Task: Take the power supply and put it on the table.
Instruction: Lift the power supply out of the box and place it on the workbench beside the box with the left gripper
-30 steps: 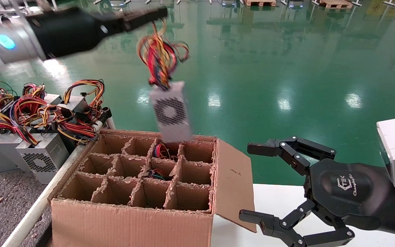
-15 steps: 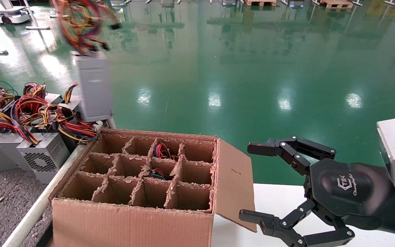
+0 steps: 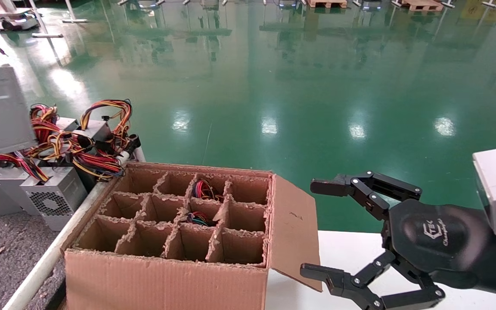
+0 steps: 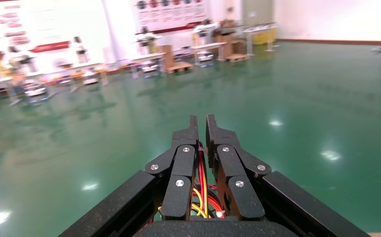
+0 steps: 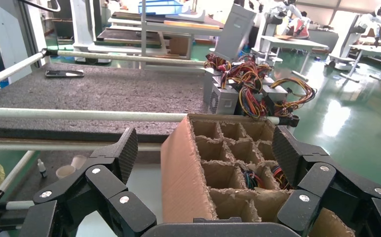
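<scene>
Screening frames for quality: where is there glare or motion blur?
Head view: ceiling lights glare off the green floor; the carried power supply is smeared at the left edge. Left wrist view: background blurred, left claw sharp. Right wrist view: right claw and carton crisp.

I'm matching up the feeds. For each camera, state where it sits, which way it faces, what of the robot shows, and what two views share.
Head view: on the head, facing forward and down at the carton, green floor beyond; right claw open over the white tabletop; the carried power supply at the left edge.
Left wrist view: on the left wrist, facing out across the floor; left claw shut on wires.
Right wrist view: on the right wrist, facing the carton and table.
Head and right wrist views share the carton and the power supply.
</scene>
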`<state>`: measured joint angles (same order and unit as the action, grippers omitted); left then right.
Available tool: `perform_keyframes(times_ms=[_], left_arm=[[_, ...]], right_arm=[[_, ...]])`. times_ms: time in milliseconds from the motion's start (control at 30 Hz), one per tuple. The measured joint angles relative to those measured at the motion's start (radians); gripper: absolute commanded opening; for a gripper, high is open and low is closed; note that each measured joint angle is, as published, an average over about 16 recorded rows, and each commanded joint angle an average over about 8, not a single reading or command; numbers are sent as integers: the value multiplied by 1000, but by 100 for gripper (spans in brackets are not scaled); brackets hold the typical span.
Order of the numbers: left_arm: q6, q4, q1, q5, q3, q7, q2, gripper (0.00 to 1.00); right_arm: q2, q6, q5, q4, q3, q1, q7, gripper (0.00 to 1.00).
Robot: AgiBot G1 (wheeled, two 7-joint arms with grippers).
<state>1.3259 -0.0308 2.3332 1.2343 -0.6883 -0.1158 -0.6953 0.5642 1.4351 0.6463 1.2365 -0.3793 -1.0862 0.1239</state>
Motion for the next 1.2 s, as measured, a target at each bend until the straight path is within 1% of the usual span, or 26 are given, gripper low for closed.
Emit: perform_keyframes(times_ms=[267, 600, 867, 1200], left_arm=[[-23, 5, 63, 62, -41, -3, 78, 0], [41, 19, 96, 124, -83, -15, 168, 0], [102, 40, 68, 149, -101, -1, 216, 0], [129, 76, -4, 138, -91, 31, 225, 0]], right_arm=[[0, 0, 0, 0, 0, 0, 0, 100], [0, 0, 0, 0, 0, 0, 0, 100], [0, 0, 0, 0, 0, 0, 0, 100], [0, 0, 0, 0, 0, 0, 0, 100]])
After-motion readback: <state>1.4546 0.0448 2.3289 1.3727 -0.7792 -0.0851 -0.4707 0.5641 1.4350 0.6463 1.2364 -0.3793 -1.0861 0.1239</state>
